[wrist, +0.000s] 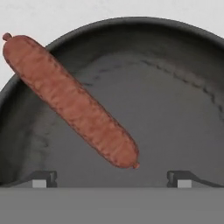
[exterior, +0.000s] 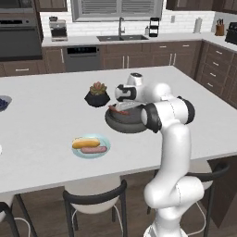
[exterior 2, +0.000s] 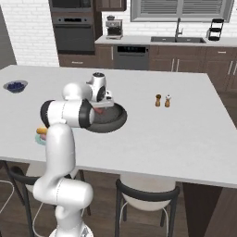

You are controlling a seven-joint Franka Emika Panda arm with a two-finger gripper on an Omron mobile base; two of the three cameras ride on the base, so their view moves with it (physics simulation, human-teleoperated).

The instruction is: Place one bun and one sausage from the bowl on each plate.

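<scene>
One sausage (wrist: 72, 101) is seen lying aslant in the dark grey bowl (wrist: 175, 87), one end propped on the rim, just ahead of the claw (wrist: 111, 178), which is spread wide and holds nothing.

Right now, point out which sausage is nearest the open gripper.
The reddish-brown sausage lying slantwise in the wide dark grey bowl, just ahead of the gripper. The other sausage lies beside a bun on the pale blue-green plate.
</scene>
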